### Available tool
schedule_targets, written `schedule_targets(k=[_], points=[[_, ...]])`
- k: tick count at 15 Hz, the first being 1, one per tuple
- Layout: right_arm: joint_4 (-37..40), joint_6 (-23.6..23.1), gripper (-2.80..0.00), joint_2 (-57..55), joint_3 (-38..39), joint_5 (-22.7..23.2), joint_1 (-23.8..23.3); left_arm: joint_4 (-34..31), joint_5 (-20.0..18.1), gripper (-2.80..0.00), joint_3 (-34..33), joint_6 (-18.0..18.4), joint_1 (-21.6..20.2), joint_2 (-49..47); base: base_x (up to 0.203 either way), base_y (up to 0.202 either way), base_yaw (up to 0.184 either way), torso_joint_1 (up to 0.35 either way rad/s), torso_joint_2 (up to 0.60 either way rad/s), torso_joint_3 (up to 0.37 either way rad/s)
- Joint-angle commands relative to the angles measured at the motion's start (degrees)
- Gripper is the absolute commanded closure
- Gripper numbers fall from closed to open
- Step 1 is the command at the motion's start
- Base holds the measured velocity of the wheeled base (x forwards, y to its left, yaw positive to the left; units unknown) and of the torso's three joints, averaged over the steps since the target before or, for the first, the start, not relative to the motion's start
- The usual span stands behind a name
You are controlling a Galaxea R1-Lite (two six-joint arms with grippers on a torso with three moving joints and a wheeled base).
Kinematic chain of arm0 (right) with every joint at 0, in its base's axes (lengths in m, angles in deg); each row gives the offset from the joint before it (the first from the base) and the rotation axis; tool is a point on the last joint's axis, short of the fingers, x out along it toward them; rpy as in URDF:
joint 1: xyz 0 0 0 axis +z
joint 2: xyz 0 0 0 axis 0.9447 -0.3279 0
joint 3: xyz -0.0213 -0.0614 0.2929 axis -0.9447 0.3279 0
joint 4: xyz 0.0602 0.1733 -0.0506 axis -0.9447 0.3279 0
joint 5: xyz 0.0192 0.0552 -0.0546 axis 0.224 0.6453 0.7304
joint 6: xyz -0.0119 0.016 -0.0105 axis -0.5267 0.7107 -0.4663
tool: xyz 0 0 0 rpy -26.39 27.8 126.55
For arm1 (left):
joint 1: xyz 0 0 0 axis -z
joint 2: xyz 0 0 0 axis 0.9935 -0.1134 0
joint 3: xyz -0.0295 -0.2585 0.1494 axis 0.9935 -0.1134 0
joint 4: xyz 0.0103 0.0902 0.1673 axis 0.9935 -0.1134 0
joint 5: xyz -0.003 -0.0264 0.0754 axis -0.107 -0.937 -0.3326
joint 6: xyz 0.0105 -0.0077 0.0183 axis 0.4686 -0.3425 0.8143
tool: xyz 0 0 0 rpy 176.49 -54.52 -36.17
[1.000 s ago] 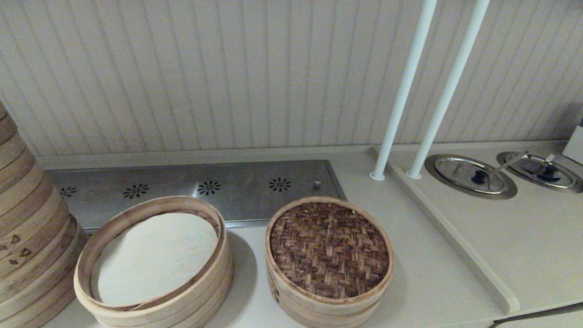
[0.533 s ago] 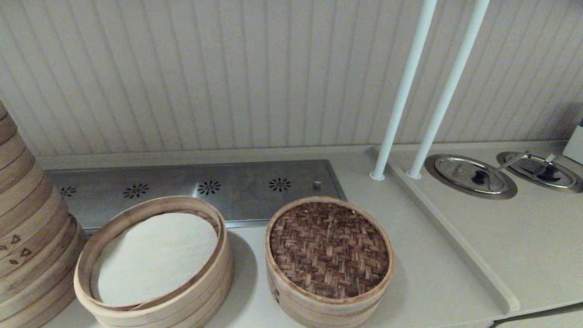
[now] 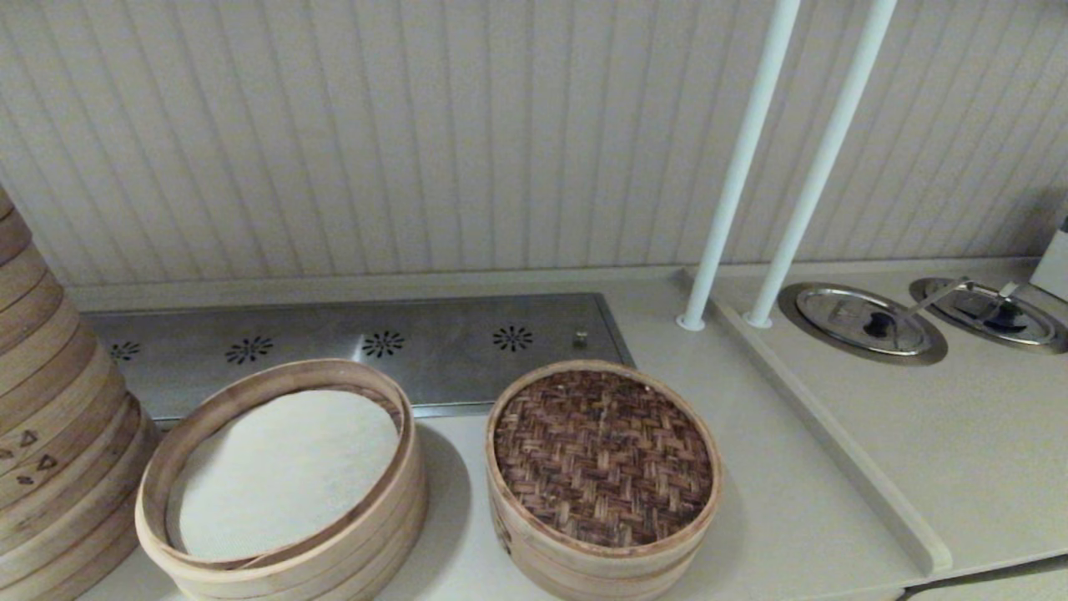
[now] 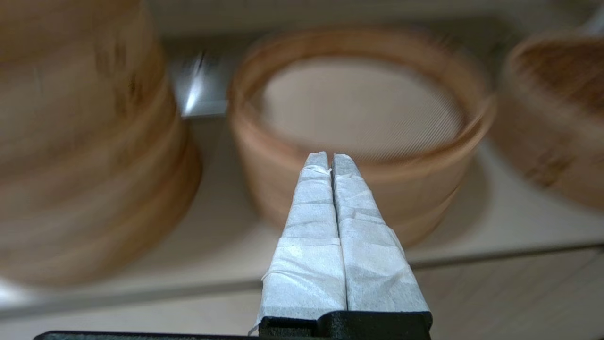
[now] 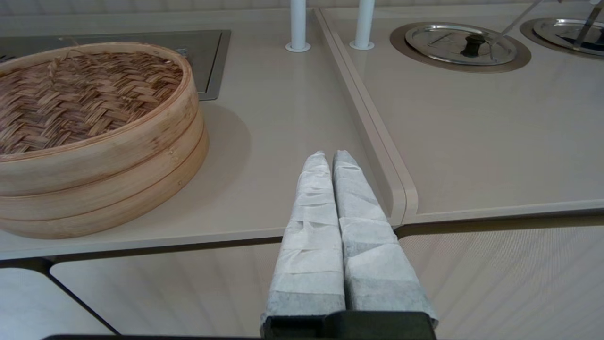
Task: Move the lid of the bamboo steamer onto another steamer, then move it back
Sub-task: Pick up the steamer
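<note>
A tall stack of baskets (image 3: 58, 434) stands at the far left of the counter (image 3: 784, 501), cut off by the picture's edge so its top and left side are out of sight. Just right of it sits a low basket with a white liner (image 3: 284, 480), open on top.

Next to the right is the bamboo steamer lid (image 3: 602, 455): a round, shallow cover with a brown herringbone weave inside a pale bent-wood rim. It rests level on a low pale basket (image 3: 584, 563) of the same width, whose floor is hidden beneath it. The basket's front edge is cut off in the head view.

Behind both baskets lies a metal panel (image 3: 359, 342) with flower-shaped vent holes. Further right, two white poles (image 3: 734, 184) rise from the counter, then two round steel lids (image 3: 863, 321) are set into a raised section.

Neither arm appears in the head view. Only the wrist cameras show them. The left gripper (image 4: 330, 158) hangs off the counter's front edge, facing the lined basket, its padded fingers pressed together on nothing; everything beyond it is blurred. The right gripper (image 5: 329, 156), likewise closed and empty, points at bare counter right of the lidded basket, and this view shows the basket's side wall clearly.
</note>
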Motion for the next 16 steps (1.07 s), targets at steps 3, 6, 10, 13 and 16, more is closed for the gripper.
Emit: schedule_targets(k=[3,6,10,13,16], points=[[0.0,0.1,0.0,0.0,0.2,0.0,0.0,-0.1,-0.3,0.0,18.2,-0.2,6.6,-22.9,0.0,0.0,0.0,0.0,0.0,0.0],[0.0,0.0,0.0,0.0,0.2,0.0,0.0,-4.1,-0.3,0.0,32.6,-1.1,11.5,-38.1,0.0,0.0,0.0,0.0,0.0,0.0],[0.0,0.0,0.0,-0.1,0.2,0.0,0.0,-14.5,-0.4,0.0,48.7,-3.5,22.8,-55.8,0.0,0.0,0.0,0.0,0.0,0.0],[0.0,0.1,0.0,-0.1,0.2,0.0,0.0,-18.6,-0.3,0.0,56.6,-7.3,30.5,-68.4,0.0,0.0,0.0,0.0,0.0,0.0],[0.0,0.0,0.0,0.0,0.2,0.0,0.0,-22.5,-0.1,0.0,65.2,-12.5,39.5,-80.2,0.0,0.0,0.0,0.0,0.0,0.0]])
